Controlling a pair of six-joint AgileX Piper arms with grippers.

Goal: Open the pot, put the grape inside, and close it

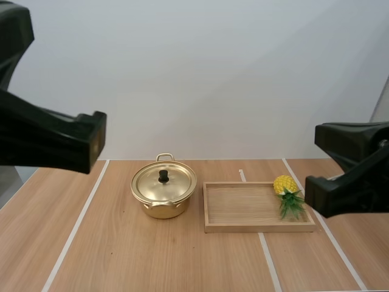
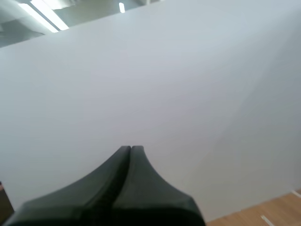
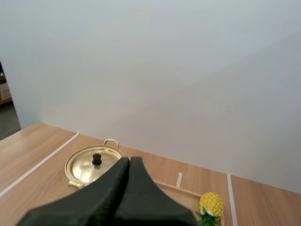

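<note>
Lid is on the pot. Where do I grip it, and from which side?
Take the black knob at the centre of the lid, coming straight down from above. The lid sits flat on the pot, a wide smooth dome; the upright knob is probably the only part narrow enough to pinch.

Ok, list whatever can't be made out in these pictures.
1. Inside of the pot: hidden under its lid, in the high and right wrist views.
2. Wooden tray: mostly hidden behind the right gripper, in the right wrist view.
3. Pineapple: its green leaves are cut off by the picture's edge, in the right wrist view.
</note>
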